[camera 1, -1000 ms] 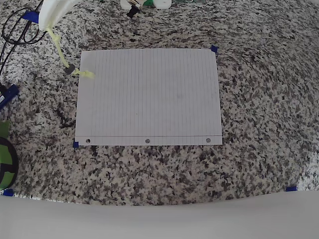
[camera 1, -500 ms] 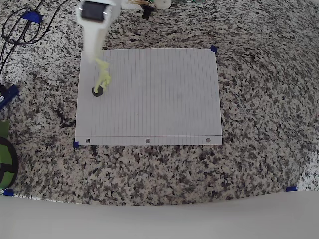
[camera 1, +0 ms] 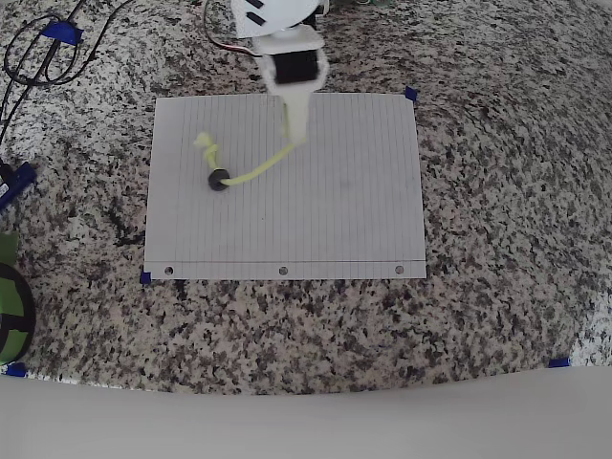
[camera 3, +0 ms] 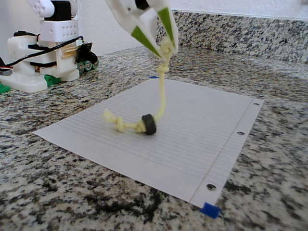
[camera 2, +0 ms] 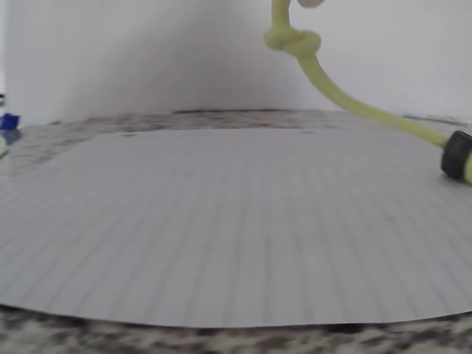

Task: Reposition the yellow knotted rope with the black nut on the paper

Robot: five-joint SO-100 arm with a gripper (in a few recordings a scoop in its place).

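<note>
The rope (camera 1: pixel 251 172) was held by one end and trailed down onto the paper (camera 1: pixel 335 210). In the overhead view it ran from the jaws near the far edge of the sheet down and left to the nut (camera 1: pixel 218 180), then on to a knotted, frayed end (camera 1: pixel 206 145) lying flat on the left part of the sheet. In the fixed view the upper stretch hung almost straight from the grip, with a knot (camera 3: pixel 162 69) just below it, so that the knot probably served as a stop against slipping. The nut (camera 3: pixel 149 124) rested on the paper, threaded on the rope, and appeared to act as a weight that kept the lower end down while the upper end was lifted. In the wrist view the knot (camera 2: pixel 293 40) and the nut (camera 2: pixel 456 154) were seen against the lined sheet.

The gripper (camera 3: pixel 166 45) was closed on the rope's upper end, above the paper's far middle. It was judged that the rope was being dragged across the sheet, and that lowering and release remained.

The paper lay flat on the counter (camera 1: pixel 497 316), its corners marked by blue tape (camera 3: pixel 210 210), probably to fix its place.
</note>
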